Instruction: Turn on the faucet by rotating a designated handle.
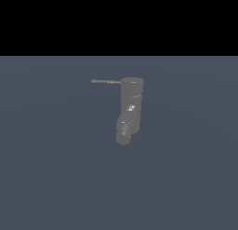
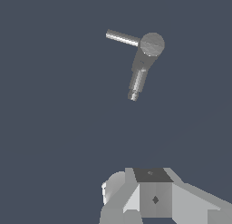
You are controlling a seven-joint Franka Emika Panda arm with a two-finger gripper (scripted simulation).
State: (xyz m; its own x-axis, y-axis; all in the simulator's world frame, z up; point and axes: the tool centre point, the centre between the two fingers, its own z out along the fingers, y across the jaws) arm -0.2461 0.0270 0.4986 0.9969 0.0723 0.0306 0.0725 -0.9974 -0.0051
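1. The small grey metallic upright cylinder faucet [image 1: 131, 103] is showing mid-grey, with pale glints on its side.
2. The thin straight grey rod handle [image 1: 106, 81] is reading lighter grey, almost silver in the wrist view [image 2: 122, 37].
3. The flat slate-blue floor [image 1: 51, 168] is showing plain, no pattern.
4. The black band of backdrop [image 1: 119, 22] is sitting unbroken.
5. The white-and-grey blocky gripper body [image 2: 154, 198] is showing a dark top face.

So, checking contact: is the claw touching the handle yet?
No, in the exterior view the handle juts free from the faucet, nothing near it.
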